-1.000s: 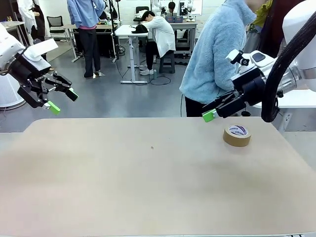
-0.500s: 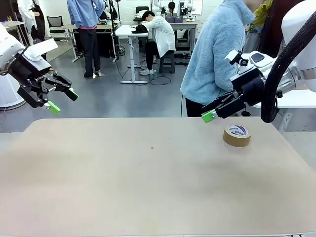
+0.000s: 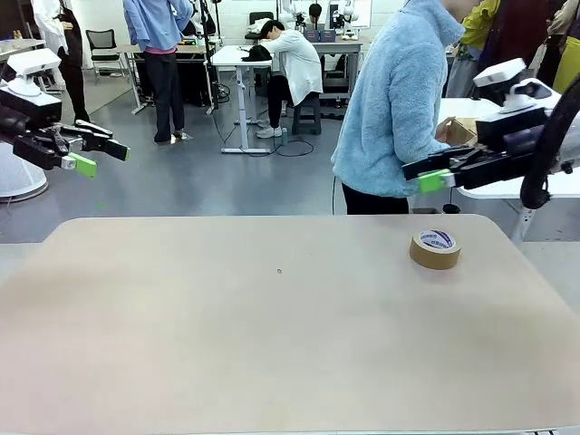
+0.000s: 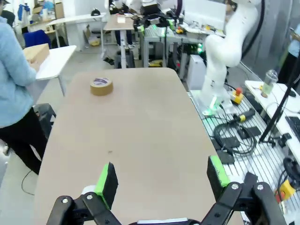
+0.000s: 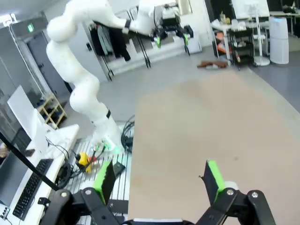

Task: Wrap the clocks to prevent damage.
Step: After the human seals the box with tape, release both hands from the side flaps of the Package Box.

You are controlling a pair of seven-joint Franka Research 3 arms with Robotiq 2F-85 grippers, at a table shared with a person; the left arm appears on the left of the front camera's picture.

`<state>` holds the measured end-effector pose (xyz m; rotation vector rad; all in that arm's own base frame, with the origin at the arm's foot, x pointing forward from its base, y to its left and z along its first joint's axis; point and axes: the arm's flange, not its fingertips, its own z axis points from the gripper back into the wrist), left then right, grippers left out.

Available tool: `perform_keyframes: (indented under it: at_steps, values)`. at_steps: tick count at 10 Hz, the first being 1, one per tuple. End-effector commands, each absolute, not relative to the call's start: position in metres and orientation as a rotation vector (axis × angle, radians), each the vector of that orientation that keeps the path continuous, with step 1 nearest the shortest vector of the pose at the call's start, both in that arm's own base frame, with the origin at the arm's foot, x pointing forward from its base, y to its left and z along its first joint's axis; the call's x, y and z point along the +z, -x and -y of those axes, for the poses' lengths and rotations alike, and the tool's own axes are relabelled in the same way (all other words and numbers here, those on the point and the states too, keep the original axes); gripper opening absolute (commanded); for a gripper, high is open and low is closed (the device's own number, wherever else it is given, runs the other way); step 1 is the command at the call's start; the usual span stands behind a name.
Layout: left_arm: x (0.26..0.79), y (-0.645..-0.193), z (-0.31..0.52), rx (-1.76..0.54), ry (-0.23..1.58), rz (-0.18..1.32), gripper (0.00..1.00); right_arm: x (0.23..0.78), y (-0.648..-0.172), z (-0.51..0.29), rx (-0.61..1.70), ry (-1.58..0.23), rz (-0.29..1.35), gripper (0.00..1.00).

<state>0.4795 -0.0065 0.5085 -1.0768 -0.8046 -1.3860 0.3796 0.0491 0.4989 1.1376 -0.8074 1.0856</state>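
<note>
The bubble-wrapped bundle of clocks is out of view. My left gripper [image 3: 98, 156] hovers open above the table's far left corner, holding nothing; in the left wrist view its green pads [image 4: 161, 176] stand wide apart over bare tabletop. My right gripper [image 3: 433, 175] hangs open and unladen above the far right edge, beyond the brown tape roll [image 3: 435, 249]. Bare tabletop also lies between its spread pads in the right wrist view [image 5: 159, 180].
A person in a light blue fleece [image 3: 394, 100] stands at the table's far side, facing right toward a cardboard box [image 3: 460, 131] on a white side table. The tape roll [image 4: 101, 86] lies flat near the tan table's [image 3: 272, 344] far right corner.
Both arms have lifted and swung outward. The left gripper moved up and left and levelled out; the right gripper moved up and right, away from the tape roll. The person shifted slightly right.
</note>
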Motion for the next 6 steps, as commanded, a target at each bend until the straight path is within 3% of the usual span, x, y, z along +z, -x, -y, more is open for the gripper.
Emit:
perform_keyframes:
  at_steps: [1, 6]
  values:
    - [0.512, -0.490, -0.001, -1.325, 1.010, 0.854, 1.00, 0.501, -0.376, -0.062, 1.107, -1.097, 0.782, 1.00]
    - [0.509, -0.480, 0.006, -1.386, 1.077, 0.805, 1.00, 0.501, -0.376, -0.062, 1.107, -1.097, 0.782, 1.00]
